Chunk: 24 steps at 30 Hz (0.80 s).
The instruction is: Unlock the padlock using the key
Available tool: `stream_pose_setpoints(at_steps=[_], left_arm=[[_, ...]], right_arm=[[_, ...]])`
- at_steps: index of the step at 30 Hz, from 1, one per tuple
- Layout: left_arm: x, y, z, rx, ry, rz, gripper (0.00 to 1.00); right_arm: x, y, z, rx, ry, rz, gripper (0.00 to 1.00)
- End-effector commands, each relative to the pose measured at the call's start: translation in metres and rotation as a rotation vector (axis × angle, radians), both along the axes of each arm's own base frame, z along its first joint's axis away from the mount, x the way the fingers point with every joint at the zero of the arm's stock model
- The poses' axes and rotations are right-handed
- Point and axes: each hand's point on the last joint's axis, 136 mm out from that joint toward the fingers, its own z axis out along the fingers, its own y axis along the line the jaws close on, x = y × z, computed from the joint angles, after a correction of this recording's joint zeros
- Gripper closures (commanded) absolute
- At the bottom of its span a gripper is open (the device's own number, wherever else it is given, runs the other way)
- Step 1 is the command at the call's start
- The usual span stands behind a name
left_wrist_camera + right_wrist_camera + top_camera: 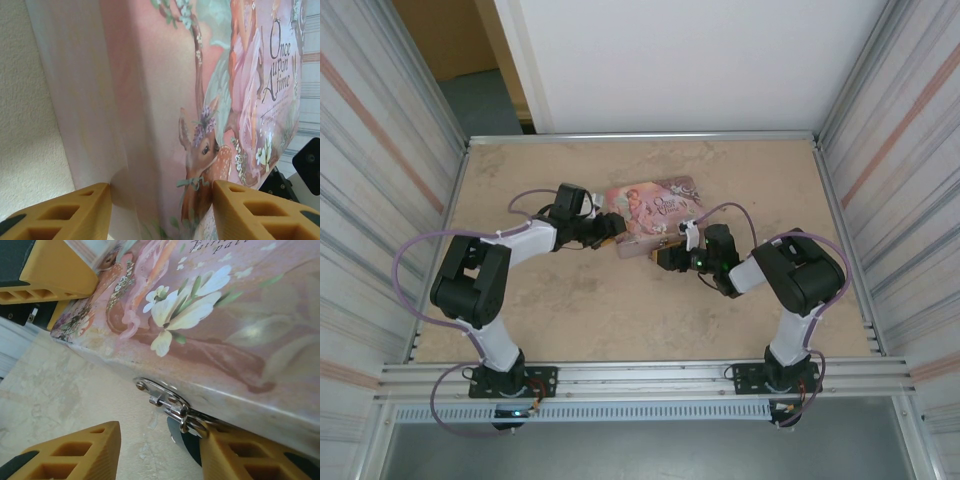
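By hasp [162,395], R gripper [160,432] straddles padlock [184,440]; L gripper [160,192] grips tin [165,100].

Both arms bent at the elbow, forearms angled inward toward each other. Left claw [617,229]: fingers [80,210] pinch the pink tin [165,100], one on each face. Right claw [666,257]: wrist low, jaws standing apart. The left claw sits ahead and left of it, not touching.

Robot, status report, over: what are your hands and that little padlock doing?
Left hand grips pink tin. Right hand open, padlock between fingers, hanging at tin's clasp. Tin's side wall tight beside it.
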Motion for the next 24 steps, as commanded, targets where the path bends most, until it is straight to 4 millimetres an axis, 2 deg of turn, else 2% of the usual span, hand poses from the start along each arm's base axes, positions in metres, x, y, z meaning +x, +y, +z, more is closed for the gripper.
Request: stream_pose_setpoints(at_steps=[1,10,24], left_arm=[[-0.015,-0.005,-0.019,0.04,0.056,-0.028,0.47],[-0.014,-0.005,-0.019,0.041,0.054,-0.027,0.47],[-0.018,0.0,-0.023,0.057,0.06,-0.012,0.47]], right_arm=[[-0.005,0.012,0.021,0.047,-0.104,0.082,0.59],[-0.008,0.009,0.016,0.017,-0.104,0.083,0.71],[-0.002,0.0,0.011,-0.016,-0.082,0.011,0.98]])
